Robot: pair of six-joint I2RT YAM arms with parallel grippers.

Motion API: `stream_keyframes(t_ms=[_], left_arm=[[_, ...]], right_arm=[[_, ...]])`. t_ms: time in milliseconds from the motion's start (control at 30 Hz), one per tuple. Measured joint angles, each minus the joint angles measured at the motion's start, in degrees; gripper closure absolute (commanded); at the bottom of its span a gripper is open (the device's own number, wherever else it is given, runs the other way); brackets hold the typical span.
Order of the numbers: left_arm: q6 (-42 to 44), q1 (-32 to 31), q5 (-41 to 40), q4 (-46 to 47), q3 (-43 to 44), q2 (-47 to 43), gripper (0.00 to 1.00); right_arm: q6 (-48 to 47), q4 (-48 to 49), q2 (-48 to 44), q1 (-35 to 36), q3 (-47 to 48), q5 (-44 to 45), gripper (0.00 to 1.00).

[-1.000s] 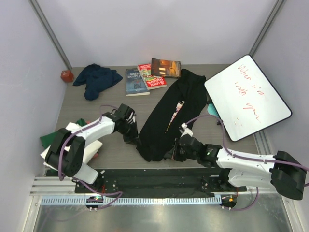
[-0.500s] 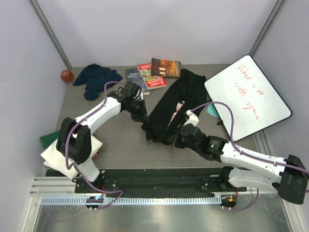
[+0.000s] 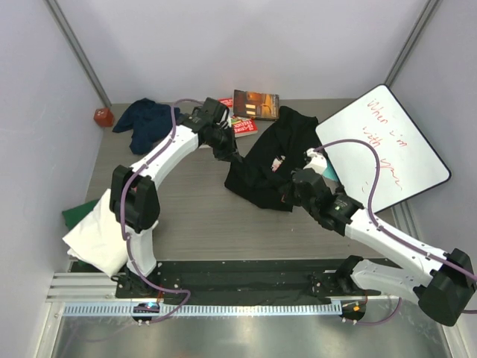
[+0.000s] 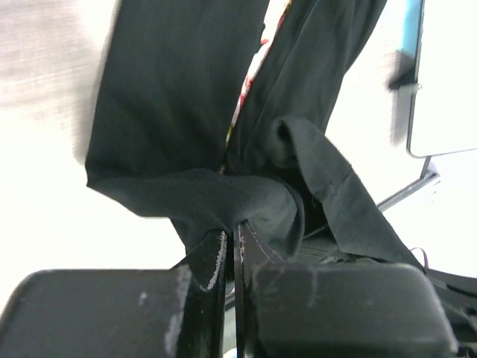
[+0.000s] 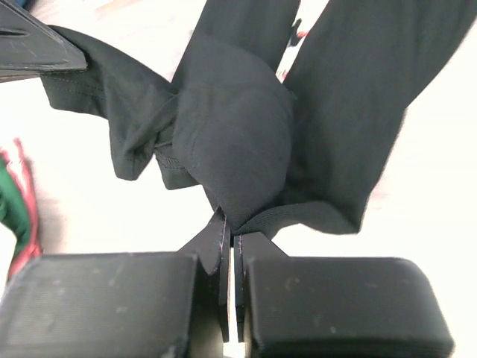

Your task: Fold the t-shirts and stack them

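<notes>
The black t-shirt lies bunched at the centre of the top view, the navy t-shirt lies crumpled at upper left, and the 2 grippers, left gripper and right gripper, each pinch the black t-shirt's lower edge.

black t-shirt: black, pink-and-white print; navy t-shirt: dark blue, plain; white t-shirt: white; green t-shirt: green; whiteboard: white, red handwriting; table: grey wood-grain

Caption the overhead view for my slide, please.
Left gripper and right gripper each pinch the black t-shirt on the table.
</notes>
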Motion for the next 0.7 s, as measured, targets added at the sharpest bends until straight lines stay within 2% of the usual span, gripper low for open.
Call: stream_keyframes(t_ms=[267,500,700], left_arm=[[0.4,0.6,-0.8,-2.7,10.4,5.9,1.00],[0.9,0.8,0.8,-4.6,22.2,15.7,1.00],[0.9,0.8,1.2,-5.6,26.8,21.6,1.00]], right_arm=[[-4.9,-0.1,4.2,-3.1,3.5,3.9,0.99],[-7.5,0.0,6.5,-5.3,3.7,6.2,0.99],[-9.0,1.3,6.6,-9.0,3.7,6.7,0.99]])
